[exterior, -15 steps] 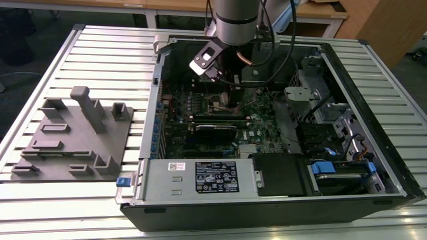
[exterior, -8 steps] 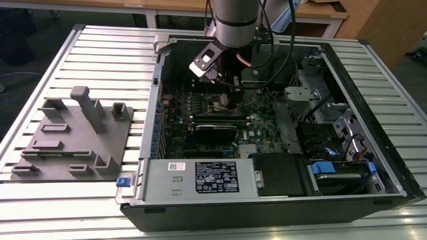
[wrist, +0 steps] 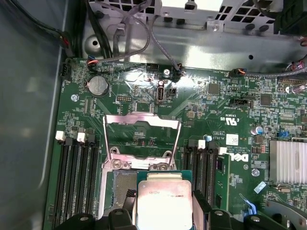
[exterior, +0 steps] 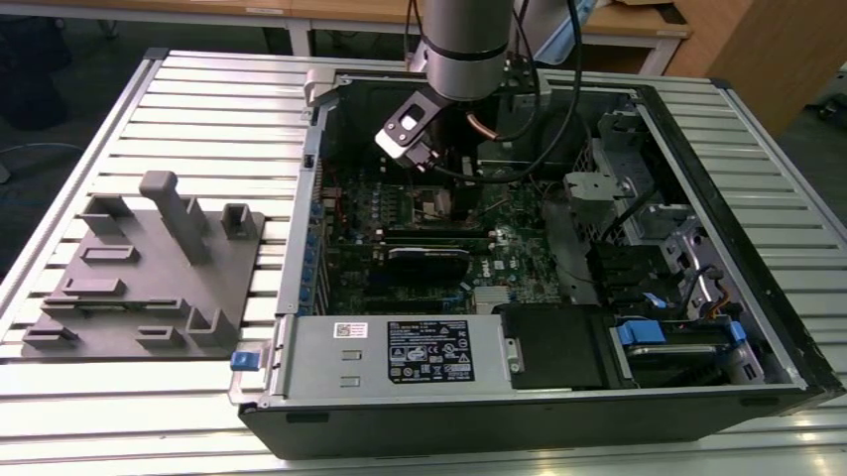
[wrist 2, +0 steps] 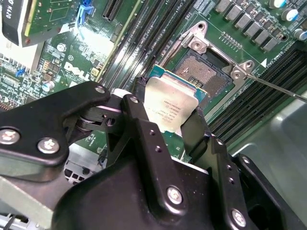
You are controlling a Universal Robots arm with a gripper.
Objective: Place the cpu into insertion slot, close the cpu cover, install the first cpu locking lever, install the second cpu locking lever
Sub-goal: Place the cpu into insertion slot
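Observation:
In both wrist views my gripper (wrist 2: 168,115) (wrist: 164,212) is shut on the cpu (wrist 2: 169,103) (wrist: 163,196), a flat silver-grey square chip pinched by two opposite edges between black fingers (wrist 2: 139,120). The chip hangs just above and partly over the insertion slot (wrist 2: 204,72) (wrist: 120,184), whose dark pin field lies bare. The cpu cover (wrist: 142,116), a silvery frame with a square window, is flipped open behind the socket. A thin metal locking lever (wrist 2: 278,88) sticks out beside the socket. In the exterior view the arm (exterior: 463,50) reaches down into the open computer case over the socket (exterior: 437,203).
Black memory slots (wrist: 76,177) flank the socket on both sides. A finned heat sink (wrist: 288,160) and a coin battery (wrist: 98,85) sit on the green board. A black expansion card (exterior: 426,263), a power supply (exterior: 397,352) and a grey fixture plate (exterior: 146,268) are nearby.

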